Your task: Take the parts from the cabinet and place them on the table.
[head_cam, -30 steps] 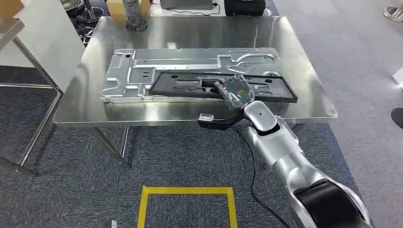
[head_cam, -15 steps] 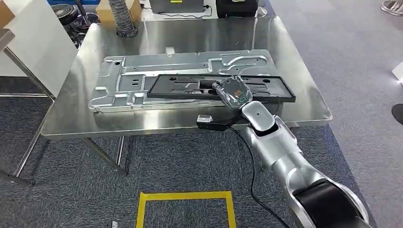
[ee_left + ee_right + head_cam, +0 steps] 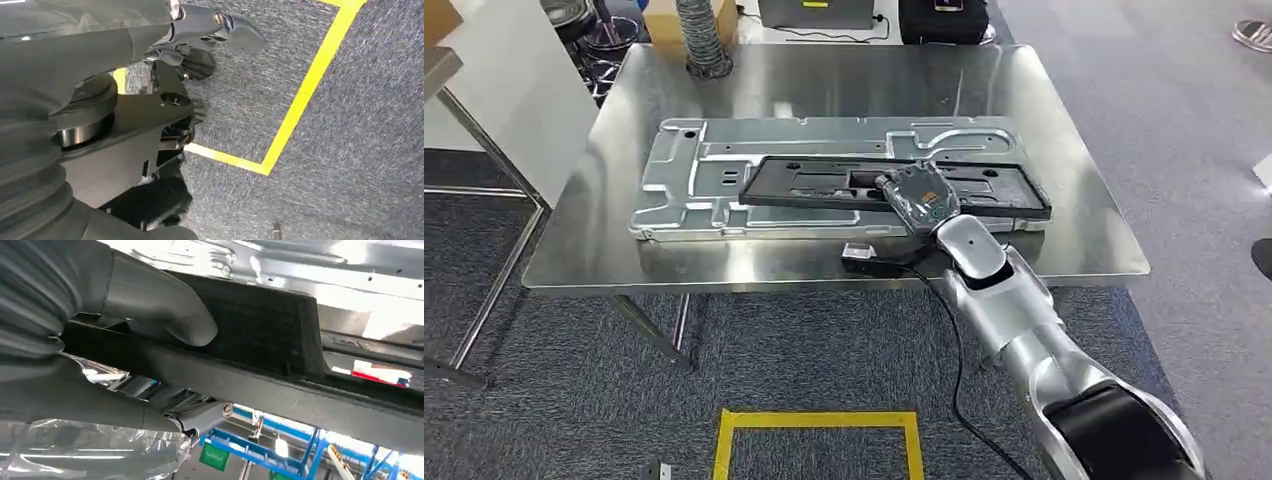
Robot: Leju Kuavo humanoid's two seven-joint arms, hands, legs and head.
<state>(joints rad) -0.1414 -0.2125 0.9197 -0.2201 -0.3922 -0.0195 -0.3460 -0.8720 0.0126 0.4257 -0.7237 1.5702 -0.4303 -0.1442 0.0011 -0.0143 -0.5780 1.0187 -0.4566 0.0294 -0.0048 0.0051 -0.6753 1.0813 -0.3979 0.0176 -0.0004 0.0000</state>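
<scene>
Steel covers the bench [image 3: 1064, 250], a shiny top on thin legs above grey carpet [image 3: 574, 400]. Going left to right in the head view: a white panel [image 3: 514, 90] stands at the far left beside the bench; next, a large silver stamped metal plate [image 3: 714, 175] lies flat across the middle of the bench top; on the plate's right half lies a long black plastic frame [image 3: 824, 188], its right end reaching just past the plate's right end. At the bench's far edge stand a ribbed grey hose [image 3: 702, 40] and a black case [image 3: 944, 20]. On the floor in front of the bench is a square of yellow tape [image 3: 814, 420].

The right robot hand [image 3: 916, 195] sits on the black plastic frame, a little right of its middle, with the silver arm coming up from the lower right. In the right wrist view the thick grey thumb [image 3: 165, 315] presses on one face of the frame [image 3: 280, 340] and darker fingers [image 3: 200, 417] lie against the other face, so this robot hand grips the frame.

The left robot hand [image 3: 200, 35] hangs over the carpet near the yellow tape [image 3: 295, 105]; whether its fingers are closed cannot be told.
</scene>
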